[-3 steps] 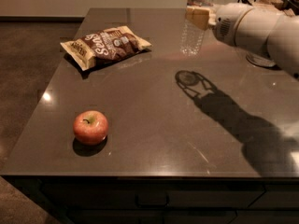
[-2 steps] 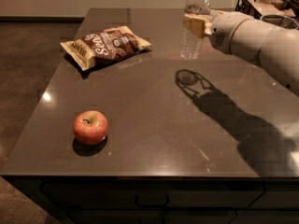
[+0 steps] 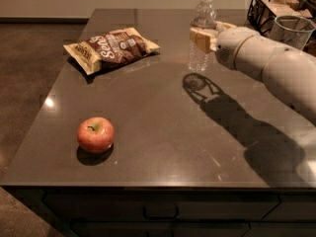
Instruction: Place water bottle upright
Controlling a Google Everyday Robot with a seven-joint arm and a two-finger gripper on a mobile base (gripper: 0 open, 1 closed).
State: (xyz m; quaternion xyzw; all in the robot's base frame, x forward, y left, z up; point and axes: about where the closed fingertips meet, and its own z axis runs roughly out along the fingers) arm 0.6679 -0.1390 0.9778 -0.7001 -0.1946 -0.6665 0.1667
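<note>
The water bottle is seen standing upright to the right of the chip bag, over the dark table. It is clasped at its label by the tan fingers of the gripper, which is also found right of the bag. Whether its base is touching the table cannot be told. An apple is placed well in front of the bag.
</note>
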